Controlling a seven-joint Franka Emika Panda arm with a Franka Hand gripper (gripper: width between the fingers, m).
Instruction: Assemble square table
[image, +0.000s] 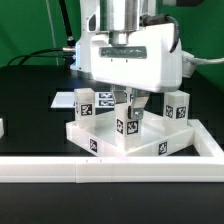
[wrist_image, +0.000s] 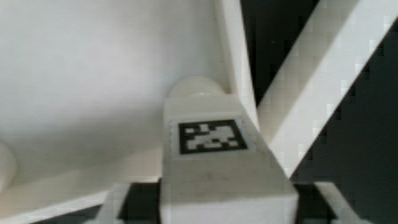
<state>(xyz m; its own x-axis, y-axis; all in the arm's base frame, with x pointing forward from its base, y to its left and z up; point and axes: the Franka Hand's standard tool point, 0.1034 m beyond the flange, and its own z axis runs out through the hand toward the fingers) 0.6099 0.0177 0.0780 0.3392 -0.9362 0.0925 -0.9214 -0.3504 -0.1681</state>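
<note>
With three legs already upright on the tabletop (image: 140, 148), which sits against the border rail (image: 110, 170), the gripper (image: 128, 103) clamps a fourth leg (image: 130, 120) at the tabletop's front corner; seating it remains.

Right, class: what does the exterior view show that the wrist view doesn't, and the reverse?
Only the exterior view shows the whole scene: the arm above the tabletop, several upright legs such as one at the exterior view's right, and the white rail in front. Only the wrist view shows a close look down the held leg's tag, with the fingers on either side. Both show the gripper shut on the held leg.
</note>
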